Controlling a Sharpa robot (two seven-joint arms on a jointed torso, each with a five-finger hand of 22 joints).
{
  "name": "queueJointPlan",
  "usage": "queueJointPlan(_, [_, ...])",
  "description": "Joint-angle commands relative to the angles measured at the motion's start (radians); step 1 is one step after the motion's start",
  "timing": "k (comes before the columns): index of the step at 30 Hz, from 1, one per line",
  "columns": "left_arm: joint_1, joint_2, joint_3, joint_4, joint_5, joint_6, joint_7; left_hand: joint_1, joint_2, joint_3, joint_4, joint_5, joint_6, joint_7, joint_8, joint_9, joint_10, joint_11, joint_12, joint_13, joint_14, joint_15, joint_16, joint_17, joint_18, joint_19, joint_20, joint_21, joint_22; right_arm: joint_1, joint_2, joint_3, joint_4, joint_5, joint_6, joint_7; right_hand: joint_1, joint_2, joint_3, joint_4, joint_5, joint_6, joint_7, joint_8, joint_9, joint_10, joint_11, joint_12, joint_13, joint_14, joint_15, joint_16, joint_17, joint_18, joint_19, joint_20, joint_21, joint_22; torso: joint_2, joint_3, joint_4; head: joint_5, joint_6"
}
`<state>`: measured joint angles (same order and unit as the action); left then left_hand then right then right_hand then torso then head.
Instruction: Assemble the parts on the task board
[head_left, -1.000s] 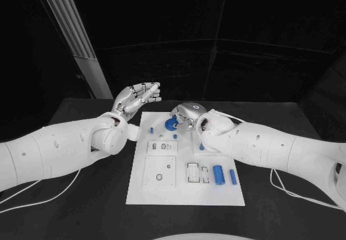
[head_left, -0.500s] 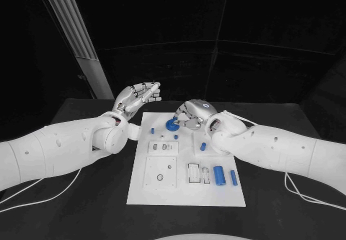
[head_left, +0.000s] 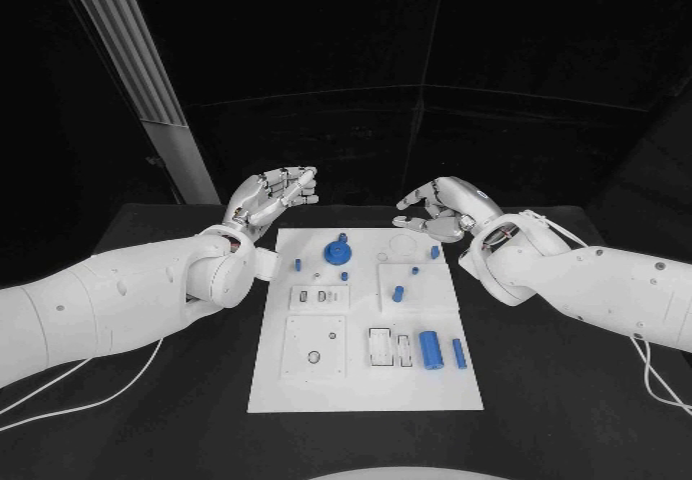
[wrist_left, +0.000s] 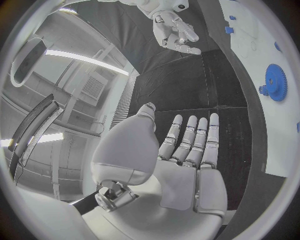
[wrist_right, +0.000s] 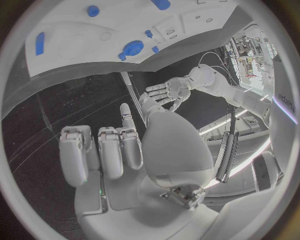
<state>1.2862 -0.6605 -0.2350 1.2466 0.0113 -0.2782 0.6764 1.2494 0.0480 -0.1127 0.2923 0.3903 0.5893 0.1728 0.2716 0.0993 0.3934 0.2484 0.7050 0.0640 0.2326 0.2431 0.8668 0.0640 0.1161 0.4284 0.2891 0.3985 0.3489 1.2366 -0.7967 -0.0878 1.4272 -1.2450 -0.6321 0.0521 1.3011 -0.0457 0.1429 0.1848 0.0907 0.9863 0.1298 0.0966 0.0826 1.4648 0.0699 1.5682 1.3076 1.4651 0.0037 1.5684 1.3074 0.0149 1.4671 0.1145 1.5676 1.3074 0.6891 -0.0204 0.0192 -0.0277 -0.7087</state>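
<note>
The white task board (head_left: 361, 385) lies flat in the middle of the black table (head_left: 173, 420), right in front of me. On its near part, to the right, two blue cylinders (head_left: 433, 348) lie side by side. A bit farther back a small blue peg (head_left: 398, 293) lies by itself. Farther still, near the far edge, the blue gear (head_left: 339, 250) sits on the board, with a little blue piece (head_left: 299, 265) to its left.

My left hand (head_left: 271, 200) is up in the air past the board's far left corner. Its fingers are side by side and it holds nothing.

My right hand (head_left: 444, 210) is up past the far right corner. Its fingers are bent in a little and it holds nothing
</note>
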Motion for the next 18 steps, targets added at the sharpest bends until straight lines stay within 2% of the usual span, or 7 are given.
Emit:
queueJointPlan(1, [-0.002,0.005,0.001,-0.006,0.000,0.013,0.203,0.004,0.008,-0.005,0.000,0.003,-0.005,0.111,0.006,0.001,-0.007,0.003,-0.002,0.001,-0.006,0.002,0.002,0.002,-0.011,-0.005,0.000,-0.003,-0.001,0.002,-0.033,-0.001,0.007,0.058,0.012,0.062,-0.002,-0.001,-0.009,0.006,-0.008,-0.018,-0.005,-0.012,-0.004,0.106,-0.007,0.003,0.263,0.106,0.000,0.002,0.263,-0.015,0.104,0.002,0.003,0.263,-0.008,0.0041,-0.0074,-0.017,0.000])
queueJointPlan(4, [-0.007,0.007,0.001,-0.008,0.000,0.015,0.203,0.004,0.008,-0.006,0.000,0.003,-0.005,0.111,0.006,0.001,-0.007,0.003,-0.002,0.001,-0.006,0.002,0.002,0.002,-0.011,-0.005,0.000,-0.003,-0.001,0.001,-0.068,-0.002,0.000,0.065,0.025,0.075,0.000,-0.010,-0.024,0.012,0.011,-0.033,-0.010,-0.023,-0.007,0.106,-0.013,0.003,0.263,0.106,-0.005,0.002,0.263,-0.015,0.104,-0.001,0.003,0.263,-0.012,0.0074,-0.0125,-0.033,0.000])
queueJointPlan(7, [-0.010,0.006,0.001,-0.008,0.000,0.016,0.203,0.004,0.008,-0.006,0.000,0.003,-0.005,0.111,0.006,0.001,-0.007,0.003,-0.002,0.001,-0.006,0.002,0.002,0.002,-0.011,-0.005,0.000,-0.003,-0.001,-0.005,-0.089,-0.002,-0.010,0.074,0.032,0.077,0.003,-0.022,-0.040,0.016,0.069,-0.046,-0.010,-0.029,-0.009,0.106,-0.015,0.003,0.263,0.106,-0.008,0.002,0.263,-0.015,0.104,-0.006,0.003,0.263,-0.012,0.0084,-0.0134,-0.053,0.003])
queueJointPlan(10, [-0.012,0.003,0.001,-0.006,0.000,0.017,0.203,0.004,0.008,-0.006,0.000,0.003,-0.005,0.111,0.006,0.001,-0.007,0.003,-0.002,0.001,-0.006,0.002,0.002,0.002,-0.011,-0.005,0.000,-0.003,-0.001,-0.017,-0.104,-0.003,-0.022,0.081,0.038,0.069,0.012,-0.021,-0.040,0.013,0.074,-0.053,-0.009,-0.031,-0.010,0.106,-0.015,0.003,0.263,0.106,-0.007,0.002,0.263,-0.015,0.104,-0.006,0.003,0.263,-0.010,0.0083,-0.0108,-0.075,0.004])
queueJointPlan(12, [-0.013,0.001,0.001,-0.005,0.000,0.017,0.203,0.004,0.008,-0.006,0.000,0.003,-0.005,0.111,0.006,0.001,-0.007,0.003,-0.002,0.001,-0.006,0.002,0.002,0.002,-0.011,-0.005,0.000,-0.003,-0.001,-0.022,-0.105,-0.003,-0.029,0.082,0.045,0.060,0.021,-0.018,-0.040,0.010,0.066,-0.061,-0.009,-0.032,-0.011,0.106,-0.015,0.003,0.263,0.106,-0.007,0.002,0.263,-0.015,0.104,-0.006,0.003,0.263,-0.010,0.0090,-0.0124,-0.076,0.004])
queueJointPlan(14, [-0.014,-0.002,0.001,-0.003,0.000,0.017,0.202,0.004,0.008,-0.006,0.000,0.003,-0.005,0.111,0.006,0.001,-0.007,0.003,-0.002,0.001,-0.006,0.002,0.002,0.002,-0.011,-0.005,0.000,-0.003,-0.001,-0.029,-0.104,-0.003,-0.043,0.084,0.066,0.040,0.030,-0.020,-0.044,0.008,0.054,-0.086,-0.007,-0.035,-0.015,0.106,-0.015,0.003,0.263,0.106,-0.007,0.002,0.263,-0.015,0.104,-0.006,0.003,0.263,-0.010,0.0075,-0.0138,-0.079,0.005])
queueJointPlan(18, [-0.016,-0.006,0.001,-0.001,0.000,0.017,0.202,0.004,0.008,-0.006,0.000,0.003,-0.005,0.111,0.006,0.001,-0.007,0.003,-0.002,0.001,-0.006,0.002,0.002,0.002,-0.011,-0.005,0.000,-0.003,-0.001,-0.044,-0.093,-0.003,-0.074,0.081,0.104,0.007,0.048,-0.024,-0.051,0.004,0.040,-0.128,-0.009,-0.035,-0.017,0.106,-0.023,0.003,0.263,0.106,-0.010,0.002,0.263,-0.015,0.104,-0.008,0.003,0.263,-0.009,0.0059,-0.0079,-0.087,0.005])
